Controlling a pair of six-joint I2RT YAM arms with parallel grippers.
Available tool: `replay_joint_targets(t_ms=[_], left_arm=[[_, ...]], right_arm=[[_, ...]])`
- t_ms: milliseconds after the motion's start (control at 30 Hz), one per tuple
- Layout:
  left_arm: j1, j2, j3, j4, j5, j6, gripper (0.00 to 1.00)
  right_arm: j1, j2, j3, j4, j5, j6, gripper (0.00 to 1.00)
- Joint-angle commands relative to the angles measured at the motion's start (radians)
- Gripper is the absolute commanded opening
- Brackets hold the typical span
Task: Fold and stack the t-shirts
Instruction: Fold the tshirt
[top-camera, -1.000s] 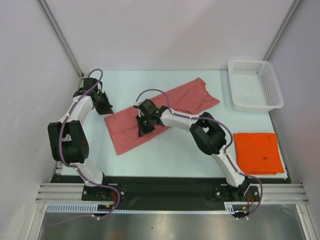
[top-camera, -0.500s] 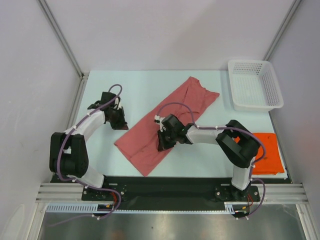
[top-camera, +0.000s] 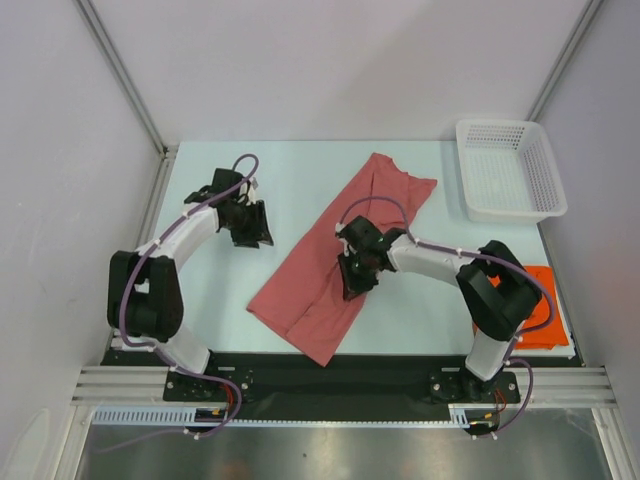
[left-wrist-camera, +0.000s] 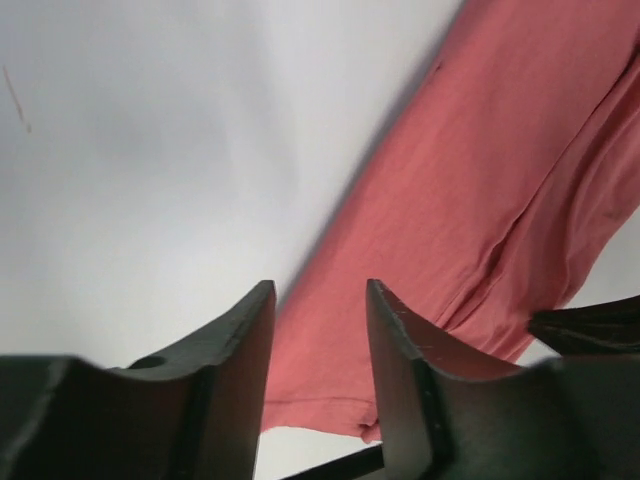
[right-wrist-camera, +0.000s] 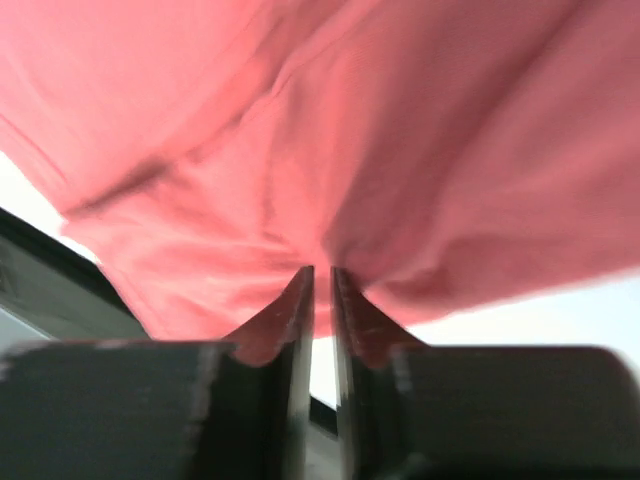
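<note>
The dusty pink-red t-shirt (top-camera: 345, 250) lies in a long diagonal strip, from the far right down to the near edge of the table. My right gripper (top-camera: 352, 285) rests on its middle. In the right wrist view the right gripper (right-wrist-camera: 322, 270) has its fingers almost together, with nothing between the tips and the pink-red t-shirt (right-wrist-camera: 420, 130) beneath them. My left gripper (top-camera: 258, 228) hovers left of the shirt, clear of it. Seen from the left wrist, the left gripper (left-wrist-camera: 318, 290) is open and empty, with the shirt (left-wrist-camera: 470, 200) beyond it. The orange t-shirt (top-camera: 543, 318) lies flat at the right, partly hidden by the right arm.
A white perforated basket (top-camera: 508, 213) stands at the far right corner. The shirt's near end reaches the black rail (top-camera: 330, 372) at the table's front edge. Grey walls close in the table on the left, back and right.
The pink-red shirt has swung round and slid toward the near edge with the right gripper. The left gripper has opened and moved right.
</note>
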Motion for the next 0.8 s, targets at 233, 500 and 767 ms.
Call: replay_joint_targets(t_ms=[233,500,767], left_arm=[[0.008,0.071,-0.004,-0.065,0.067,0.108,0.54],[0.005,0.028,-0.031,-0.019,0.093,0.07,0.48],[0.005,-0.013,-0.125,0.05,0.107,0.041,0.52]], right_arm=[[-0.319,0.014,0.322,-0.185,0.312,0.226,0.11],[-0.416,0.346,0.664,-0.058,0.582,0.303,0.0],[-0.435,0.68,1.081,-0.238,0.646,0.232,0.0]])
